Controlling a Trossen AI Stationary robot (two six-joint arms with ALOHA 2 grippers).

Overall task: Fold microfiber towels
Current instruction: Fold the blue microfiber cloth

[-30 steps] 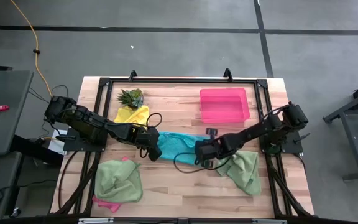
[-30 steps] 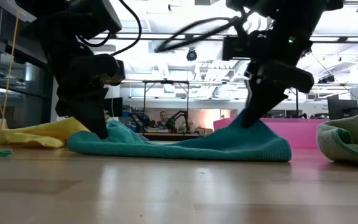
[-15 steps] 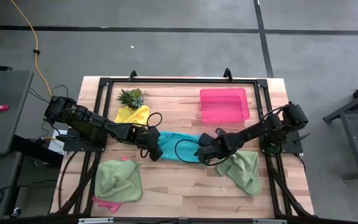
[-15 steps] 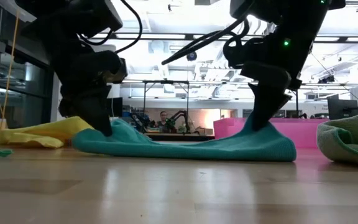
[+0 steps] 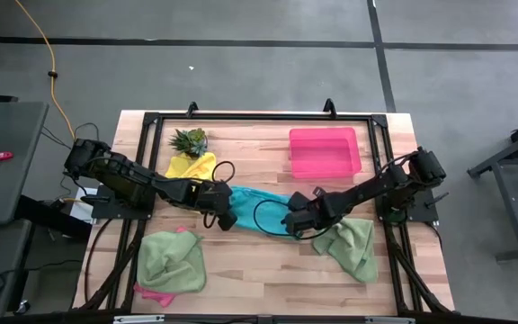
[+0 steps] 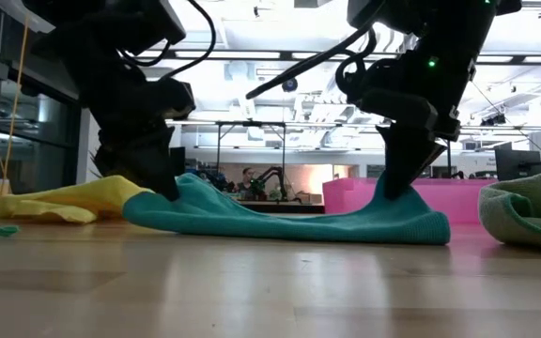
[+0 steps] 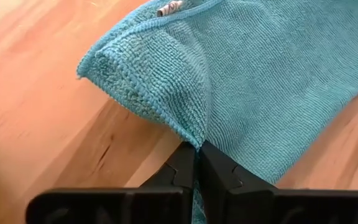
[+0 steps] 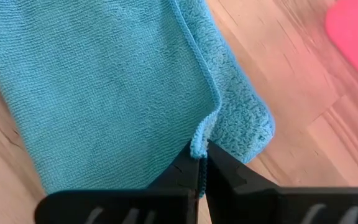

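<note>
The teal towel (image 5: 257,209) lies stretched across the table's middle, its length running left to right. My left gripper (image 5: 226,219) is shut on its left end and my right gripper (image 5: 293,223) on its right end. In the low view both ends rise to the fingers while the sagging middle (image 6: 289,223) rests on the wood. A yellow towel (image 5: 192,166) lies far left. One light green towel (image 5: 174,261) lies crumpled near left over a pink one (image 5: 151,293). Another light green towel (image 5: 353,245) lies near right. My left gripper pinches the teal towel's hemmed edge (image 7: 191,135) between its two fingertips, a little way from the left corner (image 7: 89,62). The fingers slant down from above. That end is raised slightly; the rest lies on the table. My right gripper pinches the hemmed edge (image 8: 199,138) between its fingertips, close to the rounded right corner (image 8: 260,127). The fingers come steeply from above. The edge is pulled up into a small peak (image 6: 393,192), and the cloth below it rests on the table.
A pink tray (image 5: 325,151) stands far right and a small spiky plant (image 5: 189,139) far left beside the yellow towel. A black frame (image 5: 241,117) runs around the table. Bare wood (image 5: 259,270) lies along the near edge between the two green towels.
My right gripper has rolled about its own pointing line while staying on the towel's right end. My left gripper has tipped a little, and the towel's left end has slid slightly toward the right. Both grippers have stayed shut on the cloth.
</note>
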